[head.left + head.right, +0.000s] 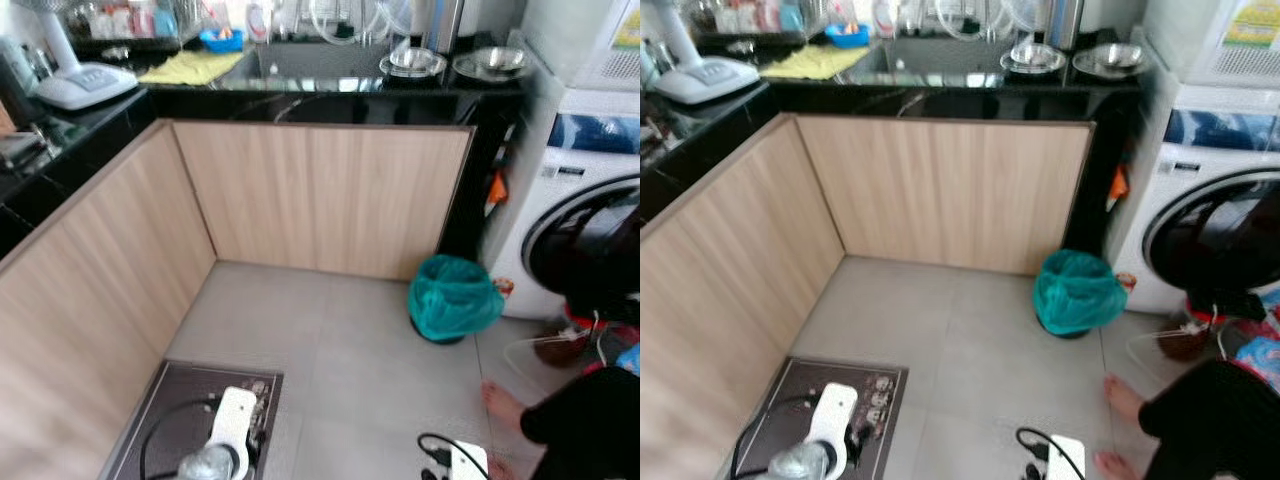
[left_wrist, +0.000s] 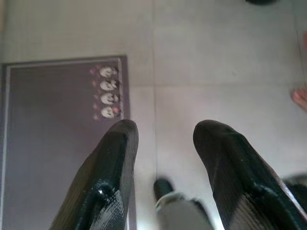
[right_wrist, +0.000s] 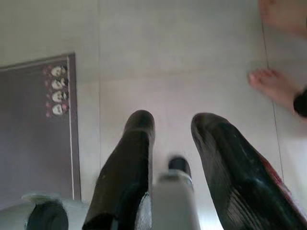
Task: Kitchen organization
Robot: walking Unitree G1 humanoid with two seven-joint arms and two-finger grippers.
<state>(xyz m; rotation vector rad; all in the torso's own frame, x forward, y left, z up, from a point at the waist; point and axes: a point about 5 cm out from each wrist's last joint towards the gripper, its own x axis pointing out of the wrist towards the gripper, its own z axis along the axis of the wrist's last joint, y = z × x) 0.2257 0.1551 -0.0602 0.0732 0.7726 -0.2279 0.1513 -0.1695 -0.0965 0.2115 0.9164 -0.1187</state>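
A black L-shaped counter runs along the far wall and the left side, over light wood cabinet fronts. On it lie a yellow cloth, two steel bowls and a white appliance; a sink is set in the middle. Both arms hang low over the floor. My left gripper is open above the edge of a dark mat, holding nothing. My right gripper is open over grey floor tiles, also holding nothing.
A bin lined with a green bag stands by the cabinet's right end. A white washing machine with a dryer on top fills the right side. A person in black crouches there, bare feet on the tiles.
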